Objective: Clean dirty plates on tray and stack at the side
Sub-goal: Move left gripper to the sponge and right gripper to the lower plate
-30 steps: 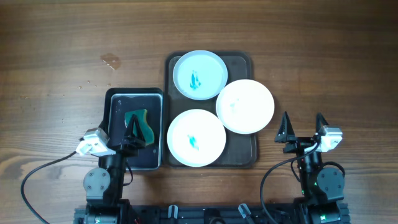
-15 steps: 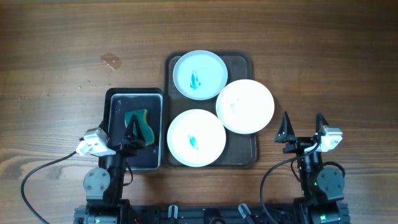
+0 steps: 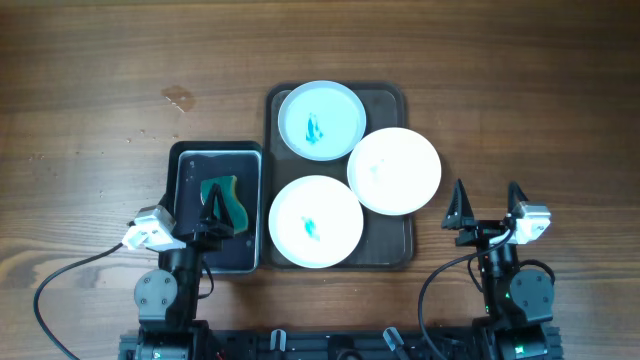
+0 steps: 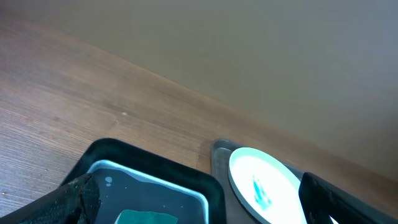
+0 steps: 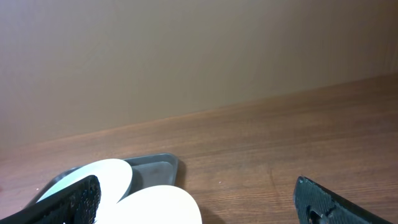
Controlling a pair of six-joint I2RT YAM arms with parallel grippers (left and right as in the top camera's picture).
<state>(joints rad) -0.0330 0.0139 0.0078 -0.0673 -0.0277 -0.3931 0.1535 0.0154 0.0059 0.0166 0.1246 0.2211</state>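
I read the left gripper (image 3: 214,208) as wide open and holding nothing. In the left wrist view its two fingers sit at the opposite lower corners of the frame. From overhead, it hangs over the near half of the black basin (image 3: 190,160), just beside the green sponge (image 3: 226,194) lying in it. Neither finger touches the sponge. The basin sits on the wooden table (image 3: 100,120), just left of the tray (image 3: 386,250).

The tray holds three white plates. The back plate (image 3: 321,120) lies at the far end and carries a teal smear at its centre. The front plate (image 3: 316,221) lies at the near end, also with a teal smear, and its left edge reaches the tray's left rim. The right plate (image 3: 394,170) sits between them on the right side. It overlaps the edges of both and overhangs the tray's right rim. It shows only faint marks.

The right gripper (image 3: 486,190) is also wide open and empty. It hangs over bare table, near the tray's near right corner.
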